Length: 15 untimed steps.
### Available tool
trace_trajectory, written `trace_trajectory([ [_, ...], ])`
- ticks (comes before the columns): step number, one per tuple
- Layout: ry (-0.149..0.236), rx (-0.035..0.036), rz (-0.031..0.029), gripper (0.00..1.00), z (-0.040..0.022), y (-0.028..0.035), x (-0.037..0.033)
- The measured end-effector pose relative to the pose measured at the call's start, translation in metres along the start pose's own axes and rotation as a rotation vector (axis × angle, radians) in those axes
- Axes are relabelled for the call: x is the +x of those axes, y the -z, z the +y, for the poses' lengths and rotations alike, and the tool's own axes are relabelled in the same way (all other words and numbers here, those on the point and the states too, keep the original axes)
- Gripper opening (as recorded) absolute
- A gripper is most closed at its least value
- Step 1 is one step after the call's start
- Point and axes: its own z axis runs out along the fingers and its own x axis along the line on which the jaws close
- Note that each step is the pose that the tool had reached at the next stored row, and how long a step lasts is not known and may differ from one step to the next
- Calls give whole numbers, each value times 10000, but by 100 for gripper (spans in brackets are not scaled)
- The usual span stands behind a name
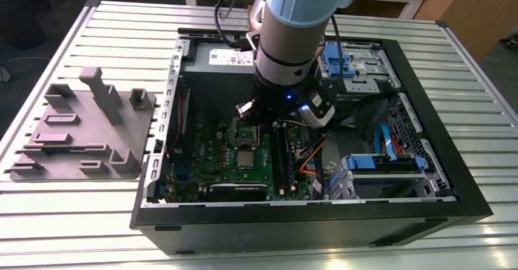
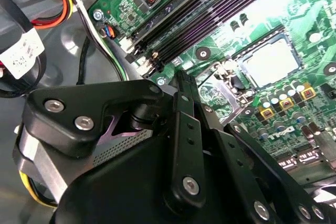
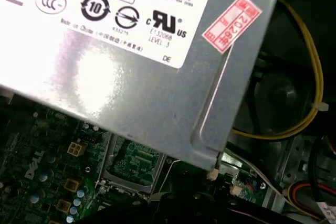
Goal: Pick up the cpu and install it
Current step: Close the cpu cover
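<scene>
Arm (image 1: 292,33): pale blue and grey, reaching down from above into the open case.
Gripper (image 1: 271,118): black linkage low over the green board, just beside the memory slots. It is closed. Nothing can be seen in its hold.
Cpu (image 1: 245,159): small square with its silver-grey top facing up. It lies flat and looks seated in the socket of the green board. In the second wrist view it (image 2: 270,61) sits apart from the gripper body, with a dark border around it.
Socket frame (image 1: 247,133): silvery rectangle just beside the cpu, between it and the grey metal box. In the first wrist view the board's green shows through its opening (image 3: 131,163).
Green board (image 1: 215,161): lies on the floor of the case and carries small round capacitors and yellow blocks.
Memory slots (image 2: 210,19): long black parallel strips on the exterior view's right of the cpu.
Grey metal box (image 3: 131,87): labelled, with a red sticker near one corner, mounted at the far end of the case.
Yellow wire (image 3: 315,77): loops beside the box.
Case (image 1: 307,221): black, lying with its open side up, with blue drive brackets (image 1: 380,161) at the exterior view's right.
Tray (image 1: 81,130): grey, with upright blocks, on the exterior view's left of the case.
Table (image 1: 121,27): slatted metal, bearing the case and the tray.
</scene>
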Motion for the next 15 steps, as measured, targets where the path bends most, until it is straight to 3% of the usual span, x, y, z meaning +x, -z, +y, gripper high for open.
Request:
trace_trajectory([
  [7, 52, -122, -39, 10, 11, -47, 1],
  [15, 61, -418, -150, 10, 14, -69, 5],
])
